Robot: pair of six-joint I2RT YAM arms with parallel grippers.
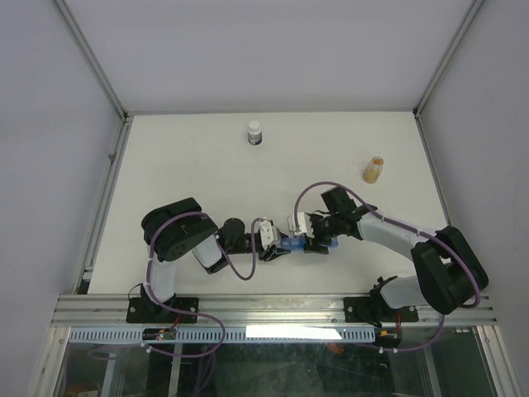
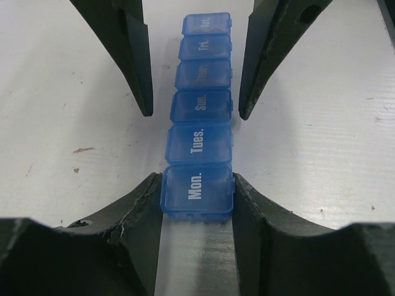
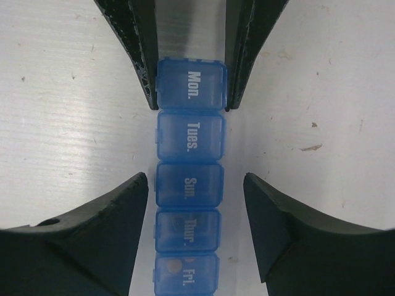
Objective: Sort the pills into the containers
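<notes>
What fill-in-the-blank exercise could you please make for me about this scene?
1. The left claw is shut on the cell of the blue strip labelled ____.
2. The right claw straddles the strip with its jaws ____.
3. The cell just after Tues. reads ____.
4. In the top view, the white bottle stands ____ of the amber jar.
Missing words: Mon.; open; Sun.; left.

Bright, even light, soft shadows (slight glare)
</notes>
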